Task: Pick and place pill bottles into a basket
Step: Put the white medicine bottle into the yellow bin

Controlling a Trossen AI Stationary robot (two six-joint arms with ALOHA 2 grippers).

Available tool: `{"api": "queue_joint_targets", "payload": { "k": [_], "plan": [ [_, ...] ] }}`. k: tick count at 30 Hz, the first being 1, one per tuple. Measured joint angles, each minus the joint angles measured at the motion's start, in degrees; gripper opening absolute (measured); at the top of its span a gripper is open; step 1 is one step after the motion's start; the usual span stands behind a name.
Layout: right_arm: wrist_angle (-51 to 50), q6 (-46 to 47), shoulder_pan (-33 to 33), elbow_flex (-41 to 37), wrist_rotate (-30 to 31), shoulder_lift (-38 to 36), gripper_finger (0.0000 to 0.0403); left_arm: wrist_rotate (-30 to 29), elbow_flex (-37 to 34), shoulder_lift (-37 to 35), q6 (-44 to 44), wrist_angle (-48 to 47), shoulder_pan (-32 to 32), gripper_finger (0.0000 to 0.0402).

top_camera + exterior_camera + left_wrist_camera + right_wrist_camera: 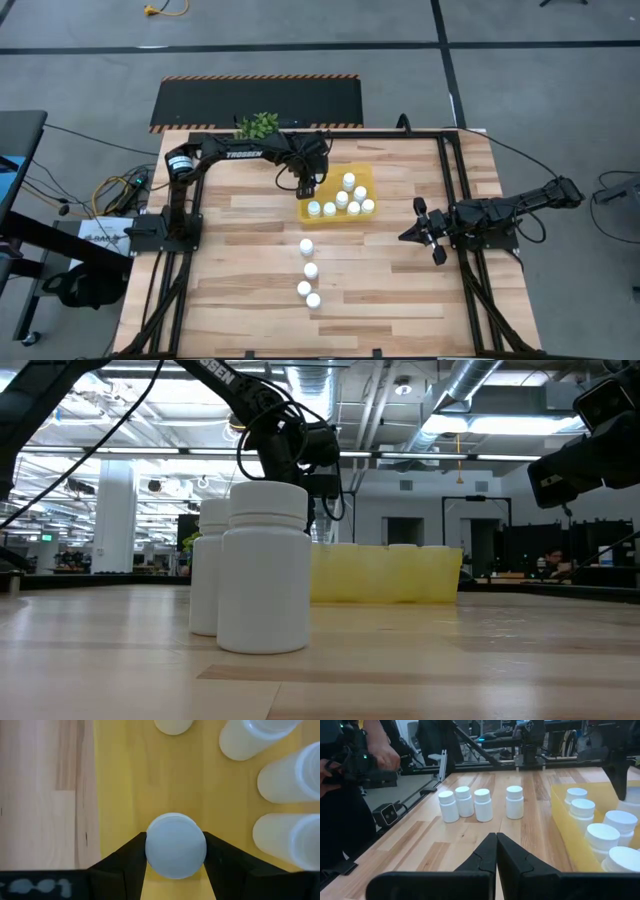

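The light wooden plank table [380, 290] carries a black frame along its edges, and the two dark six-joint arms reach in over it from either side. The left arm stretches from its base across the far part of the table, and the left gripper [306, 186] hangs over the left end of the shallow rectangular yellow translucent plastic tray [362, 174], which lies near the table's middle toward the far side. In the left wrist view its fingers [126, 862] are closed against both sides of a small white cylindrical pill bottle with a round white cap [175, 845], held upright above the tray's yellow floor [125, 780], with other bottles standing just beside it. Seven more white bottles [349, 181] stand upright in the tray, from its near left part to its right part. The right arm lies low at the right edge of the table, and the right gripper [496, 851] has its fingers pressed together with nothing between them. Four white bottles [307, 246] stand in a loose line on the bare wood, nearer than the tray. A small green potted plant [257, 125] sits at the table's far edge, beside the left arm.
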Motion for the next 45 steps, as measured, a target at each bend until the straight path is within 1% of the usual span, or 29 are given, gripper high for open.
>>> {"api": "queue_joint_targets", "payload": {
  "k": [25,28,37,45],
  "plan": [
    [0.0,0.01,-0.01,-0.01,0.01,0.0,0.0001,0.08,-0.03,0.13,0.69,-0.27,0.0,0.0167],
    [0.0,0.0,-0.02,0.0,0.01,0.0,0.0001,0.06,-0.09,0.2,0.77,-0.48,0.0,0.0179],
    [0.0,0.0,0.0,-0.01,0.0,0.0,0.0001,0.6,-0.31,0.52,0.94,-1.69,-0.04,0.0238],
    [0.0,-0.01,-0.02,0.0,0.0,0.0,0.0001,0.56,-0.27,0.48,1.06,-1.56,-0.12,0.0252]
  ]
}}
